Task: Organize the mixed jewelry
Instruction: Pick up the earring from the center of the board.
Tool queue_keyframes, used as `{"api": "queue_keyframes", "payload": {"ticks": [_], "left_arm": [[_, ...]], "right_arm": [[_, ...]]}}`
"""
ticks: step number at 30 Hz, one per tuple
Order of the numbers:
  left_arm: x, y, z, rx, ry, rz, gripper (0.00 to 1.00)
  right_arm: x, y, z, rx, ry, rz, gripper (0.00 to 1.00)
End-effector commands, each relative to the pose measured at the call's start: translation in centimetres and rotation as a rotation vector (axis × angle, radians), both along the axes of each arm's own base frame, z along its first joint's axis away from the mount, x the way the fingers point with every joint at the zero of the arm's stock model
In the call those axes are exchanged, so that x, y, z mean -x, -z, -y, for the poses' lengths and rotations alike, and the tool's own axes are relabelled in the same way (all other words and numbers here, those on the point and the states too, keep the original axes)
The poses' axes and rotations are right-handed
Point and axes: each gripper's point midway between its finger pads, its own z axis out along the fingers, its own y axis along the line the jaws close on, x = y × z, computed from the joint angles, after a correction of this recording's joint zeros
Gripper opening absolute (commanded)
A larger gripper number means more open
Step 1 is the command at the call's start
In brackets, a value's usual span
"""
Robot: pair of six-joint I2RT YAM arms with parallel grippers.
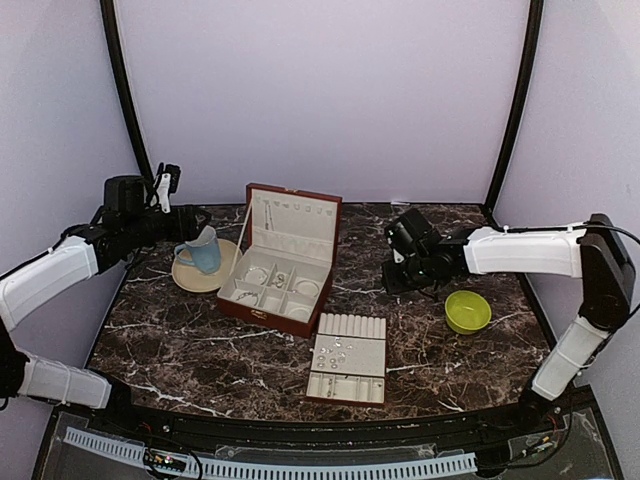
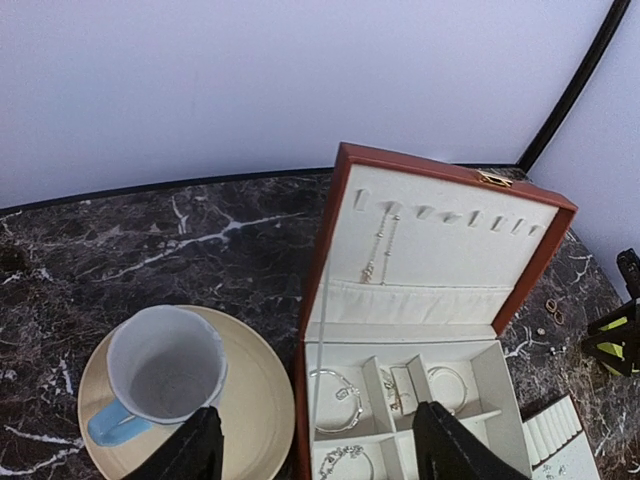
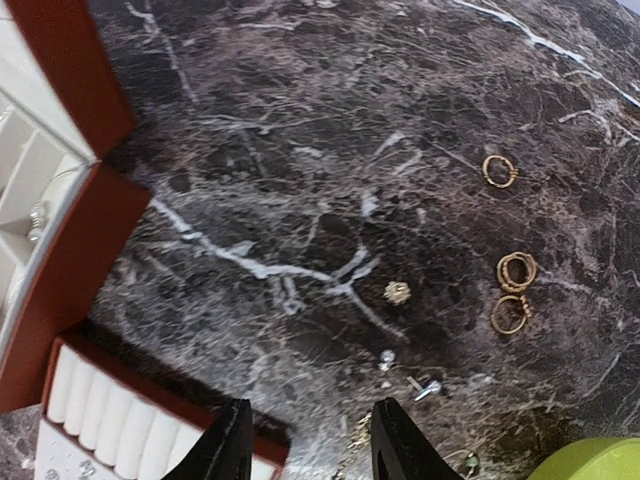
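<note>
- golden little hoops point(image 3: 499, 171) lie loose on the dark marble tabletop point(image 3: 300, 120), right of the red-brown box point(image 1: 275, 265), with a tiny stud point(image 3: 398, 292) and silvery bits point(image 3: 425, 387) close by.
- right end effector point(image 3: 310, 445) hovers just above them, fingers apart, nothing between.
- left end effector point(image 2: 320, 455) hangs wide and empty over the mug point(image 2: 165, 365).
- bracelets point(image 2: 335, 385) sit in the box compartments, and small pieces dot the cream ring tray point(image 1: 348, 358).
- these look feather-light, hard and slick, likely to skid or roll. i'd pinch one hoop across its rim, fingertips low to the stone, and close gently.
</note>
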Motion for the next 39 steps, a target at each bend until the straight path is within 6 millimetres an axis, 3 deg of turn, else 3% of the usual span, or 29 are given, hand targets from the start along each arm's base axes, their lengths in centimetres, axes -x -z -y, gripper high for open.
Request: {"api": "queue_keyframes", "payload": {"ticks": [1,9,16,39], "left_arm": [[-0.5,-0.3,-1.3,0.047,-0.033,0.007,0.68],[-0.7,-0.4,-1.6,0.046,-0.034,0.009,0.67],[-0.4,-0.8,-1.5,0.054,-0.027,0.018,0.66],[-0.2,-0.7,-1.2,0.067,-0.013,0.011,0.66]], "right_arm": [[-2.7,1.3,1.4,0.035,0.05,0.025,0.41],[-6.2,3.4,2.6,0.104,0.083,0.022,0.36],[-7.9,4.2,2.4,0.124,0.079,0.025,0.3],[-8.5,7.3,3.1,0.168,0.085,-0.028,0.15]]}}
